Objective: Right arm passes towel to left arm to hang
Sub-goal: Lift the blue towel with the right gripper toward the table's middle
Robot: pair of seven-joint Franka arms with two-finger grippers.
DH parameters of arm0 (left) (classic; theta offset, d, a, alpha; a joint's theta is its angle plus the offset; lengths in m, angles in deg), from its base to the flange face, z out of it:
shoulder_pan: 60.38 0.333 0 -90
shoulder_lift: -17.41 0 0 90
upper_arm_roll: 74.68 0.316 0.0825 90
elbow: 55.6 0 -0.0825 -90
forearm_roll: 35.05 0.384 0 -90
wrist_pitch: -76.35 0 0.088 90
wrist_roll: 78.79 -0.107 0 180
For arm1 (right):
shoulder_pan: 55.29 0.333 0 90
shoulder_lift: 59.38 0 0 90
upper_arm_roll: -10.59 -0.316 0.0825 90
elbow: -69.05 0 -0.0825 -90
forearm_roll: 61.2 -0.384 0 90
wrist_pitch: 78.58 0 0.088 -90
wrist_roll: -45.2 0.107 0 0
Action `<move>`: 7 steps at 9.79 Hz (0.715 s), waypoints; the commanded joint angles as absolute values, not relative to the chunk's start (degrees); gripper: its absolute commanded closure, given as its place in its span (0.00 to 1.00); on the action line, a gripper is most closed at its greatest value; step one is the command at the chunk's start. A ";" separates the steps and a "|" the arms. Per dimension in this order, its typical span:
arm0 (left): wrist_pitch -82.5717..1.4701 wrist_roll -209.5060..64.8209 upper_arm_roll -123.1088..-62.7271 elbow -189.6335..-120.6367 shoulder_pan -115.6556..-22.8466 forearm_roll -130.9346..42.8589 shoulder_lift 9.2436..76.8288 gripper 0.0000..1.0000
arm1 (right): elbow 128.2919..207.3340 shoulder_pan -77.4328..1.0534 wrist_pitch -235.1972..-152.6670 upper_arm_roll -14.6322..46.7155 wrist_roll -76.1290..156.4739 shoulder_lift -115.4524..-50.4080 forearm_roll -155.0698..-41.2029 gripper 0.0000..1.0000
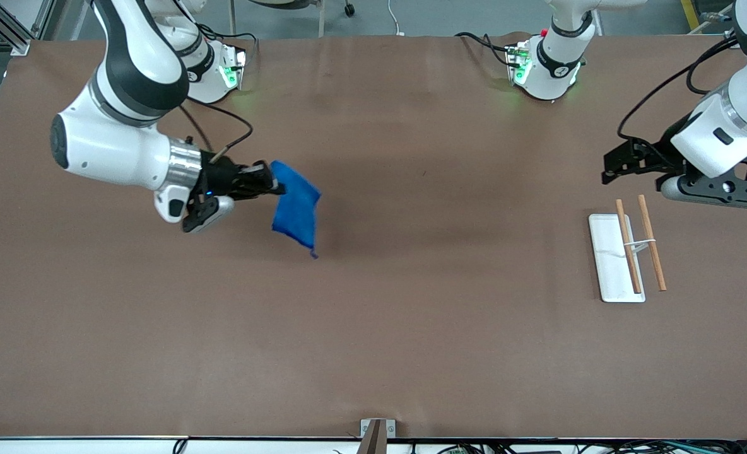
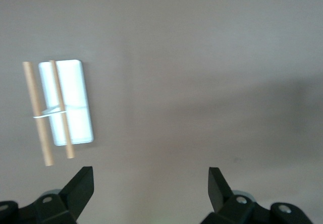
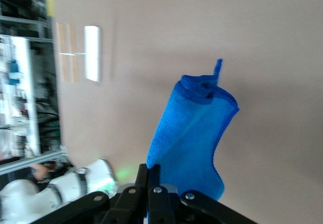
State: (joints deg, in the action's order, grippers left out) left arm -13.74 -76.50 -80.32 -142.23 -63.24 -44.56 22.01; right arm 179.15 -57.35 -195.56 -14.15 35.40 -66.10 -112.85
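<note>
Blue microfibre, nubbly and soft: the towel [image 1: 296, 207] hangs in loose folds with a darker stitched hem, pinched at its upper edge by the right gripper [image 1: 271, 182], fingers clamped on the cloth, in the air over the table [image 1: 411, 328] toward the right arm's end. The right wrist view shows the small loop [image 3: 217, 66] standing out from one corner and the weave's fine ribbing. A hanging rack [image 1: 629, 252], flat white base with two slim wooden rails joined by a thin wire, lies toward the left arm's end, well apart from the towel. The left gripper [image 2: 150, 183] waits above the brown table beside that rack, jaws spread wide, holding nothing; only its wrist view shows that gap.
</note>
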 commanded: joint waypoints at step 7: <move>-11.54 -87.64 -80.39 -164.20 -60.64 -82.55 17.42 0.00 | 173.48 -53.62 -215.77 -29.75 35.01 -68.78 -146.09 1.00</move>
